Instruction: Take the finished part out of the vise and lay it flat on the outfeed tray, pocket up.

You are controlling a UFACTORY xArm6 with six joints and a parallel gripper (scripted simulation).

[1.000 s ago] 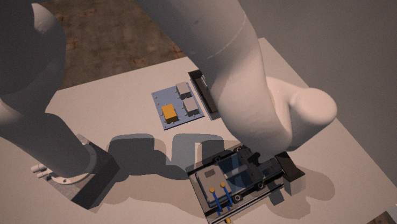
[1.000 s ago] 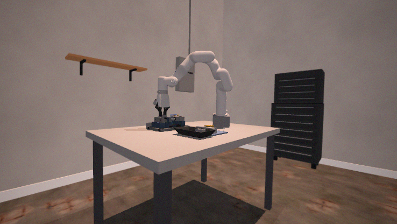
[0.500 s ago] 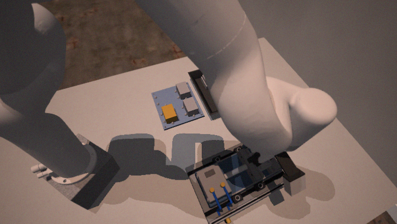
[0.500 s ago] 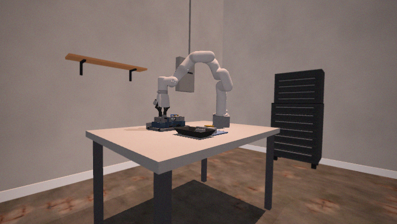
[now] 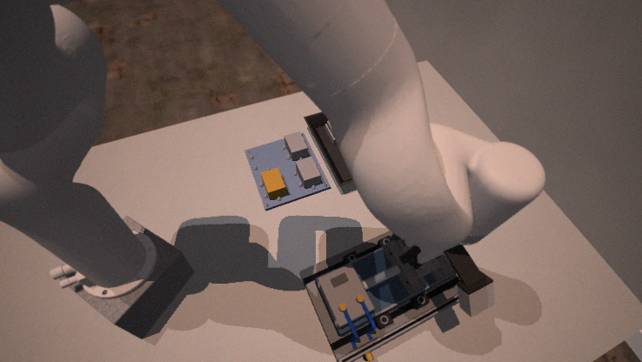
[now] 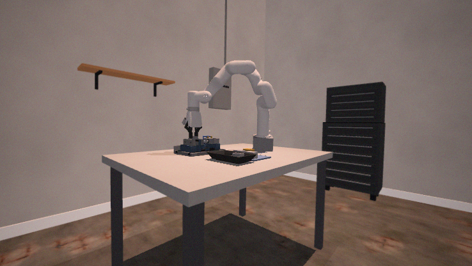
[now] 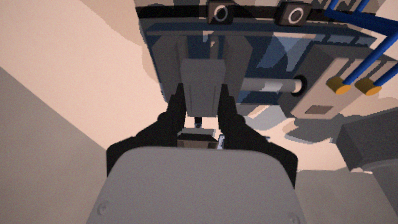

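Observation:
My gripper (image 7: 202,93) (image 5: 404,263) (image 6: 192,134) is shut on the finished part (image 7: 202,82), a plain grey block held by its two sides between the black fingers. The part is at the gap between the jaws of the dark blue-and-black vise (image 5: 382,287) (image 6: 197,146) (image 7: 265,55). I cannot tell whether it still rests in the vise. The arm hides the part in the top view. The dark outfeed tray (image 5: 327,150) (image 6: 231,155) lies further along the table and is half hidden by the arm there.
A blue fixture plate (image 5: 270,162) beside the tray carries two grey blocks (image 5: 297,145) (image 5: 309,172) and an orange block (image 5: 273,183). The vise has blue hoses with yellow fittings (image 5: 352,321) (image 7: 350,86). The robot base (image 5: 135,278) stands at the table's left.

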